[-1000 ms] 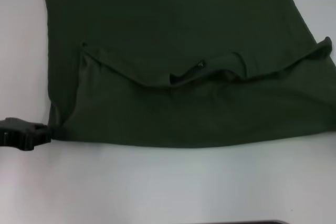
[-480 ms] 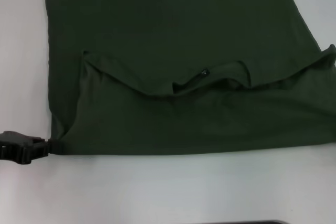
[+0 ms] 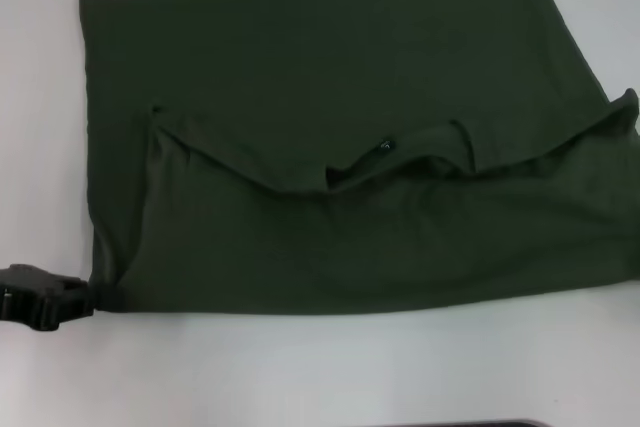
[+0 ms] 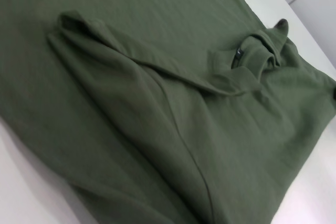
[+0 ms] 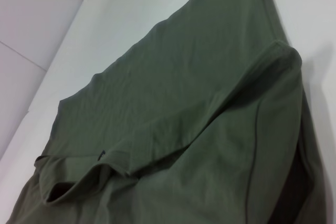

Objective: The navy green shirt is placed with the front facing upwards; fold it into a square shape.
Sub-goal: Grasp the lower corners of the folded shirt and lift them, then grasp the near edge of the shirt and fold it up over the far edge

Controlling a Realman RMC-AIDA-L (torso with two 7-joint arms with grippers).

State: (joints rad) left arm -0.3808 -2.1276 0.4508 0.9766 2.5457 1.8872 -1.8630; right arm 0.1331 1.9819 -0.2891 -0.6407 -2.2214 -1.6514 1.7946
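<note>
One garment filling the head view: the navy green shirt (image 3: 330,147), lying flat on the white table (image 3: 320,367), folded over itself so the near layer is covering the lower half, with the collar and its small black tag (image 3: 384,145) showing along the fold's edge near the middle. Sitting at the shirt's near left corner, the left gripper (image 3: 85,297), black, touching the cloth there and seemingly clenched on that corner, though the fingertips themselves are hard to make out. Showing nothing of the right gripper.

Looking from the left wrist: seeing the same shirt (image 4: 157,103) spread across the table, the folded layer rumpling into a long ridge, the collar curling up at the far side. Not showing that arm's own fingers.

Looking from the right wrist: seeing the shirt (image 5: 199,108) again, the folded layer's edge rising in a soft roll, white table beyond. Cannot tell the right claw's state.
</note>
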